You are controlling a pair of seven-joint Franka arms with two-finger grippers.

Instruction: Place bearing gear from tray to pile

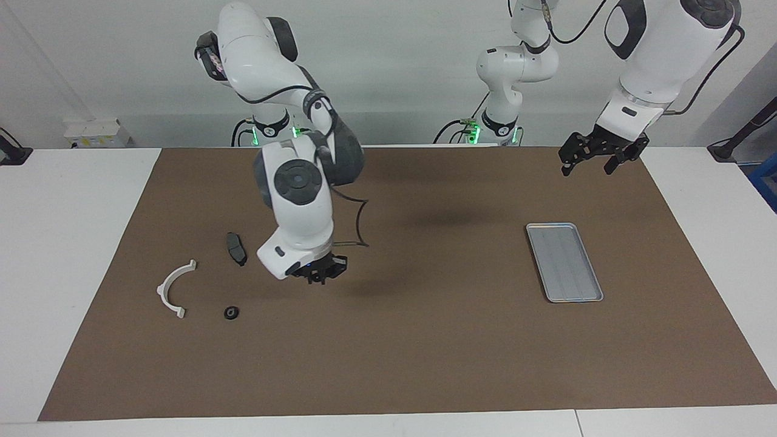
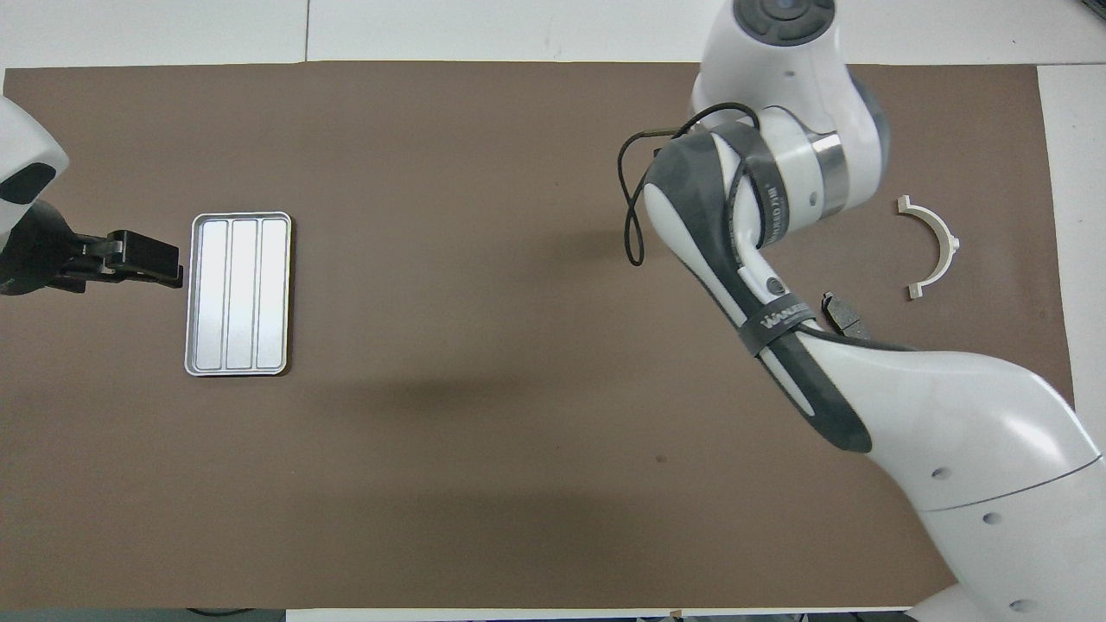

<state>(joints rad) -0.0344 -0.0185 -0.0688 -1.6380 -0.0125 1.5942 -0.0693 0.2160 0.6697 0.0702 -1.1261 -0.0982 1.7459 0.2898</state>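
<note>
The silver ridged tray (image 1: 564,261) (image 2: 238,294) lies toward the left arm's end with nothing showing in it. The pile lies toward the right arm's end: a white curved bracket (image 1: 175,288) (image 2: 933,246), a dark pad (image 1: 236,247) (image 2: 845,315) and a small black bearing gear (image 1: 230,312) on the mat. My right gripper (image 1: 318,276) hangs low over the mat beside the pile, shut; I make out nothing between its fingertips. Its wrist hides a second pad, and in the overhead view its arm hides the gripper and the gear. My left gripper (image 1: 598,161) (image 2: 143,259) waits open in the air beside the tray.
A brown mat (image 1: 425,352) covers most of the white table. A black cable loop (image 1: 358,224) (image 2: 635,190) hangs off the right arm's wrist. The right arm's big forearm (image 2: 933,406) spans the robots' side of the pile.
</note>
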